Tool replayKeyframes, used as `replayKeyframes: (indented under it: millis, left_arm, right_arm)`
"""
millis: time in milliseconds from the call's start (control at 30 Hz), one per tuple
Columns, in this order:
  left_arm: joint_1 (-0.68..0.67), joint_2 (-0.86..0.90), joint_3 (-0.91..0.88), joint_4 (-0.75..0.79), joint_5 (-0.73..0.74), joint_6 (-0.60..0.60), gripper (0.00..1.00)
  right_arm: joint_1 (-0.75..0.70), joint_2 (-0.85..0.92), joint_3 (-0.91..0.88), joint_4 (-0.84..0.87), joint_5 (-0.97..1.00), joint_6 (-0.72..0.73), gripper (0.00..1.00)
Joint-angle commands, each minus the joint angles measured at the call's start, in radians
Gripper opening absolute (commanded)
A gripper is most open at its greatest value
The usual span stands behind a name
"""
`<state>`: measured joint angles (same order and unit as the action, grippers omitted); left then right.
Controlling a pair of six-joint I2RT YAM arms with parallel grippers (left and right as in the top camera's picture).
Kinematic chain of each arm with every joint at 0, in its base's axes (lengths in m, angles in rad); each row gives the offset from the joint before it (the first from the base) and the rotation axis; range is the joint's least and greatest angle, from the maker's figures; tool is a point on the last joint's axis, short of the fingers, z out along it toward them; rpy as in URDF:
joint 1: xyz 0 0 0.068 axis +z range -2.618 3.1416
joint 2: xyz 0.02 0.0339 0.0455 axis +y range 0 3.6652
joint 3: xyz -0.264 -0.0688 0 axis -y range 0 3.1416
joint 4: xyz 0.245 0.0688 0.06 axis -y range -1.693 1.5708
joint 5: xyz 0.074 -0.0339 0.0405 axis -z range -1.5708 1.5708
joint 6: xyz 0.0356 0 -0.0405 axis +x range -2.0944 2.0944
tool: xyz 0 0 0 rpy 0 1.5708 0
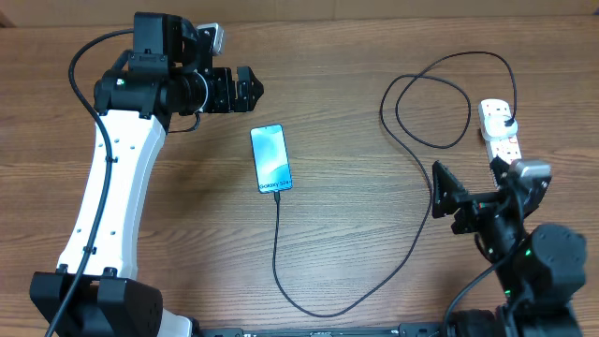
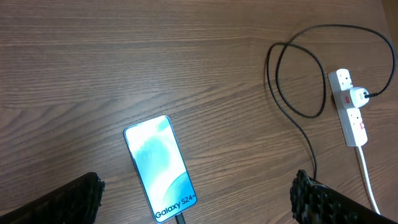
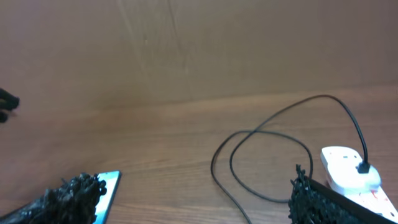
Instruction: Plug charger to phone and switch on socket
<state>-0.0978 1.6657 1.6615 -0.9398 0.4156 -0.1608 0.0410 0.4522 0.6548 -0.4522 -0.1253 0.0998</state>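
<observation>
The wood-grain worktop (image 1: 356,56) is flat and matte. Both my grippers are spread wide and empty: the left gripper (image 1: 251,91) hovers near the far edge, the right gripper (image 1: 438,192) near the right edge. The socket (image 1: 499,129), a hard white plastic strip, lies loose by the far right corner. I judge a skewed press on its small red switch (image 2: 347,99) could shove it sideways. The phone (image 1: 270,159), slim glossy glass, rests mid-table. The thin, limp black charger (image 1: 277,243), seemingly seated in its near end, could snag my fingers and pull out.
</observation>
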Motion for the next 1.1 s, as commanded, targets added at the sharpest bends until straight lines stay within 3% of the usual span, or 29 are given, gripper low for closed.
replayKeyframes:
  millis: [0, 400, 1067]
  left_arm:
    - [0.004, -0.010, 0.008, 0.002, 0.010, 0.011, 0.99]
    - [0.004, -0.010, 0.008, 0.002, 0.011, 0.011, 0.99]
    - [0.004, -0.010, 0.008, 0.002, 0.010, 0.011, 1.00]
  right_arm:
    - [0.003, -0.092, -0.153, 0.151, 0.013, -0.004, 1.00]
    - [0.003, -0.338, -0.521, 0.420, 0.013, -0.004, 1.00]
    - [0.004, -0.450, -0.647, 0.377, 0.020, 0.000, 1.00]
